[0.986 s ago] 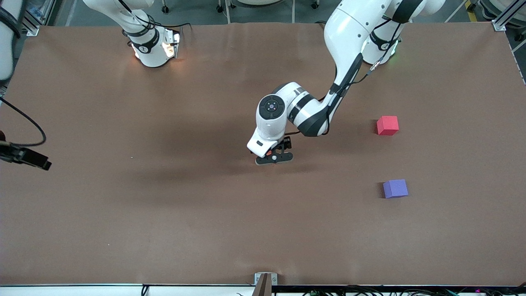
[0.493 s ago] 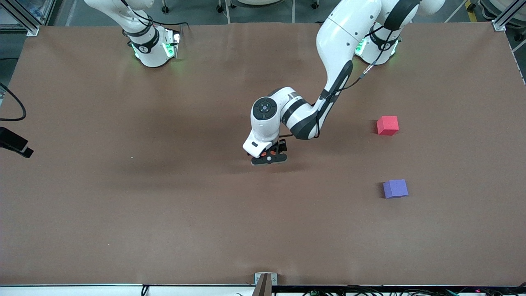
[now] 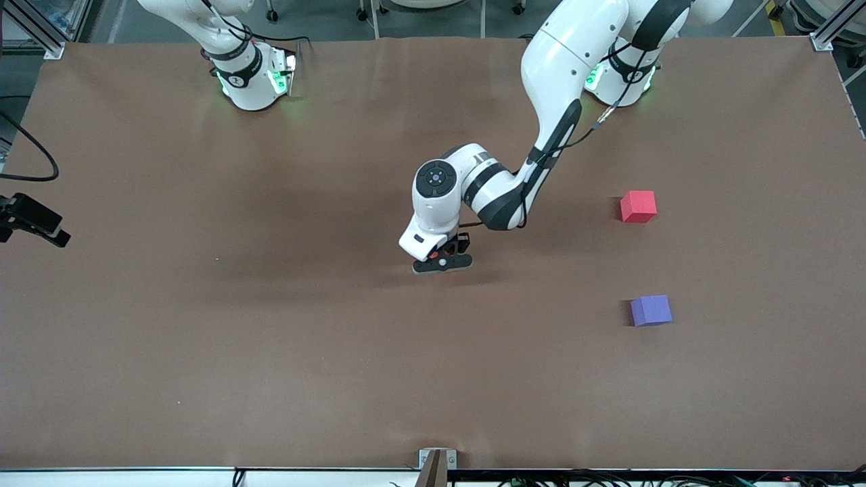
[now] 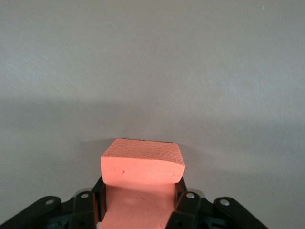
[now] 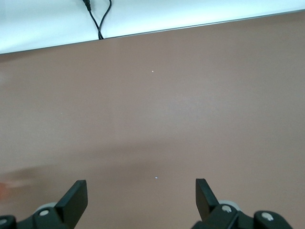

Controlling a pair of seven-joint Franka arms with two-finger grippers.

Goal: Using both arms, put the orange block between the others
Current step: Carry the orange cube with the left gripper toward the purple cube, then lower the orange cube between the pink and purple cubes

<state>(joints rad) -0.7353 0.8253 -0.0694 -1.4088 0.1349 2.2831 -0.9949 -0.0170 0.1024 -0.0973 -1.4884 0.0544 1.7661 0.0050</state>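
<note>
1. At mid-counter [image 3: 203, 338], the left gripper [image 3: 441, 262] is down at the surface with its fingers [image 4: 183, 210] pinching the orange block [image 4: 143, 164], whose foam bulges slightly between them in the left wrist view; from the front, only a sliver of orange shows under the black fingers.
2. Toward the left arm's end of the counter wait the others: the red-pink cube [image 3: 638, 205], and the purple-blue cube [image 3: 651, 310] nearer the front camera, well apart, with bare brown surface between them.
3. The right gripper [image 5: 140, 195] hangs at the right arm's end of the counter, its fingers spread wide over nothing, and that arm is still moving slowly.
4. Progress, judged from this scene: the grasp looks made, but the block appears to sit on the counter, not yet lifted.
5. What is left: raising it, carrying it toward the two cubes and setting it down in the gap between them.
</note>
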